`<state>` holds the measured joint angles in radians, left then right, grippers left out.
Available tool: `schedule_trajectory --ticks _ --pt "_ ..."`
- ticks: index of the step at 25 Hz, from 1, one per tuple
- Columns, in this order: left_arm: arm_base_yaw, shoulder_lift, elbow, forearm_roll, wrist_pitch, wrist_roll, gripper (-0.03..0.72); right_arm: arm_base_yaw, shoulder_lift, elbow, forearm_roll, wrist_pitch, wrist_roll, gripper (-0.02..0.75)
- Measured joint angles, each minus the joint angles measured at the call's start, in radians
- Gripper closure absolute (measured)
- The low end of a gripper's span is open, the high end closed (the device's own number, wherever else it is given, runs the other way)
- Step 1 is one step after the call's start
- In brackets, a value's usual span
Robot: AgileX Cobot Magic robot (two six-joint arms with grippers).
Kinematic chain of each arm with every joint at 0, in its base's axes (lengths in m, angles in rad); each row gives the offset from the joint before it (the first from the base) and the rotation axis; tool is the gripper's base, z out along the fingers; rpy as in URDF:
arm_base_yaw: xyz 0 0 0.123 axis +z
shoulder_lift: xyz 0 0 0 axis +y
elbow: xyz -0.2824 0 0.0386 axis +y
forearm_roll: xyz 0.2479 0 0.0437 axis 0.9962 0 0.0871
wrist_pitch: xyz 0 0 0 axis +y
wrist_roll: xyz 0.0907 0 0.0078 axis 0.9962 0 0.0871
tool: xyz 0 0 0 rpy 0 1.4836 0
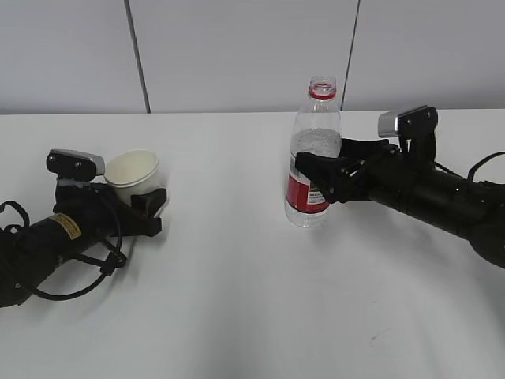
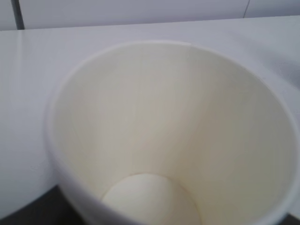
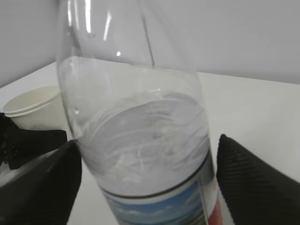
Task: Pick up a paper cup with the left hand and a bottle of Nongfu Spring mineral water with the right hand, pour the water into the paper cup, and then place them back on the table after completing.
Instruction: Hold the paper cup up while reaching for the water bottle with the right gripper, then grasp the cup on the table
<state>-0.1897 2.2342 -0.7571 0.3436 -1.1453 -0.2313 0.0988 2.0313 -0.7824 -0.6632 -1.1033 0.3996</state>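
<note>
In the exterior view, the left hand (image 1: 55, 237) is lying low along the white counter (image 1: 237, 300), and its tool (image 1: 150, 209) is reaching around the paper cup (image 1: 132, 175), which is sitting upright on the counter at the left. Whether the fingers are actually pressing the cup is not clear from here. Well apart on the right, the right hand (image 1: 430, 197) is stretching in from the edge, its tool (image 1: 319, 180) open around the middle of the bottle (image 1: 314, 154), just above the red label. The bottle is standing upright on the counter with its cap off, and the water (image 1: 316, 146) is filling it roughly to the shoulder.

In the left wrist view, the paper cup (image 2: 173, 136) is filling almost the whole frame, its mouth facing the camera and its inside looking dry. The tool's fingers are hidden, so their state cannot be told here.

In the right wrist view, the bottle (image 3: 140, 131) is sitting between two dark fingers (image 3: 248, 183), with a gap at the right one; the tool is open, not yet pinching the bottle. The paper cup (image 3: 30, 110) is showing far off at the left
</note>
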Motion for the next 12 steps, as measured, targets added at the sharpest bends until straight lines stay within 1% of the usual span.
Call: schedule_trajectory --ticks 5,12 --pt "0.000 0.000 0.000 0.000 0.000 0.000 0.281 0.002 0.016 -0.045 -0.002 0.024 0.002 0.066" --pt "0.000 0.000 0.000 0.001 -0.001 0.000 0.281 0.033 0.084 -0.124 0.009 0.033 0.019 0.066"
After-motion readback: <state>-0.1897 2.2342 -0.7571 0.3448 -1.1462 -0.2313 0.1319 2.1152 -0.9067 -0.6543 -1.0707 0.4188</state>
